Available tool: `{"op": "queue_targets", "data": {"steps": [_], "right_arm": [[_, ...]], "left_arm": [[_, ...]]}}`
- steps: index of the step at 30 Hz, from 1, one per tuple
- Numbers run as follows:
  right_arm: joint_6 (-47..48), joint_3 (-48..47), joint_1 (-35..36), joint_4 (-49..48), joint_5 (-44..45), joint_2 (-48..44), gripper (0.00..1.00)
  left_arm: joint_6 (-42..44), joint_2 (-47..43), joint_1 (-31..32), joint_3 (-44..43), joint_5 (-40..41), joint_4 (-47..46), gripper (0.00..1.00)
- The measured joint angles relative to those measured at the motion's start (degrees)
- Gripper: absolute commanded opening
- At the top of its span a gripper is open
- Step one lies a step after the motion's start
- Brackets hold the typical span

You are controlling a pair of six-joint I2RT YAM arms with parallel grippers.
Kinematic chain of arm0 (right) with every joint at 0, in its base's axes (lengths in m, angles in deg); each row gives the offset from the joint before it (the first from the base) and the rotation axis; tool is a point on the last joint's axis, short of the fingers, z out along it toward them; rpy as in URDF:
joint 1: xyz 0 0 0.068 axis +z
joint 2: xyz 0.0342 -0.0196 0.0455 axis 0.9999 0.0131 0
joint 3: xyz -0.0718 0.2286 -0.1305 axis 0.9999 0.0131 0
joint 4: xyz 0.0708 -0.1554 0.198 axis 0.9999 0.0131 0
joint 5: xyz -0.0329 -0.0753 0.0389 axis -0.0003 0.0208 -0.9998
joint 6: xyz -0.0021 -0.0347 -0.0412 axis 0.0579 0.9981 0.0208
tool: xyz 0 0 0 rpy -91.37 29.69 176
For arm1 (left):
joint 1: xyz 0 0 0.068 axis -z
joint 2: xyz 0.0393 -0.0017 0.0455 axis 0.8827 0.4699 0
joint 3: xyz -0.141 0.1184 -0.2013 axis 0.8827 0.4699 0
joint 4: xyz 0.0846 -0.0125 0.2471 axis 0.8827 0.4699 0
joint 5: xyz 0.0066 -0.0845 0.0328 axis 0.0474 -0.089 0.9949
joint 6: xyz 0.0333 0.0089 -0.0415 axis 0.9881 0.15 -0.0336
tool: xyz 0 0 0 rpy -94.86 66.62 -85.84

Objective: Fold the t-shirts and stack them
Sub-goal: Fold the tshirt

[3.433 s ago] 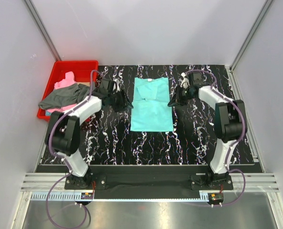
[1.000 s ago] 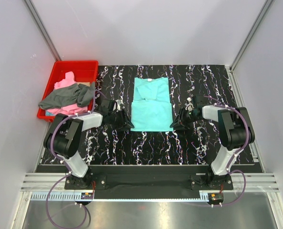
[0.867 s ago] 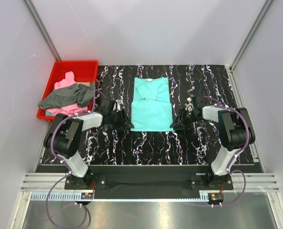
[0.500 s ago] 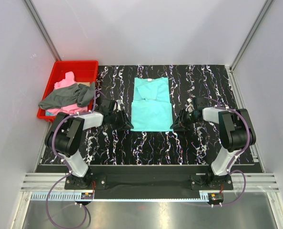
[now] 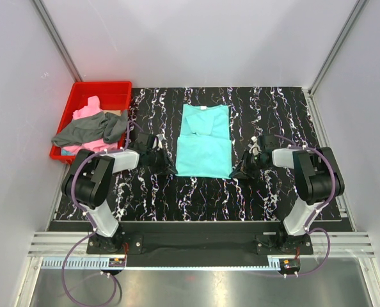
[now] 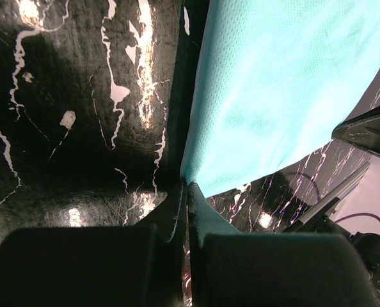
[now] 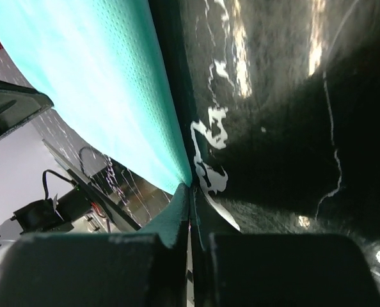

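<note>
A teal t-shirt (image 5: 204, 142) lies flat in the middle of the table, its sleeves folded in. My left gripper (image 5: 168, 170) is low at the shirt's near left corner, and in the left wrist view its jaws (image 6: 187, 187) are shut on the teal hem (image 6: 267, 96). At the near right corner my right gripper (image 5: 236, 173) is pressed together on the teal edge (image 7: 113, 83), as the right wrist view (image 7: 191, 187) shows. A pink t-shirt (image 5: 86, 113) and a dark grey t-shirt (image 5: 87, 132) lie heaped in the bin.
The red bin (image 5: 100, 86) stands at the far left, on the black marbled mat (image 5: 203, 198); the grey shirt hangs over its left rim. White walls close in on three sides.
Both grippers have gone from part open to shut on the teal shirt's near corners. The arms have barely shifted along the hem.
</note>
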Motion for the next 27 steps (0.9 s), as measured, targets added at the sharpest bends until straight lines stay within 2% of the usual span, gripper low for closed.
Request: {"op": "queue_targets", "data": {"steps": [7,15,27], "right_arm": [[-0.8,4.4,0.2,1.4,2.7,-5.3,0.00],[-2.4,9.2,1.1,8.0,7.5,-15.7,0.00],[-6.4,12.0,5.9,18.5,11.3,-36.1,0.00]], "left_arm": [[0.0,-3.8,1.5,2.7,1.0,2.4,0.00],[-1.6,-15.9,7.3,9.3,2.9,8.2,0.00],[-6.7,-33.5,12.7,12.3,8.6,17.3,0.00]]}}
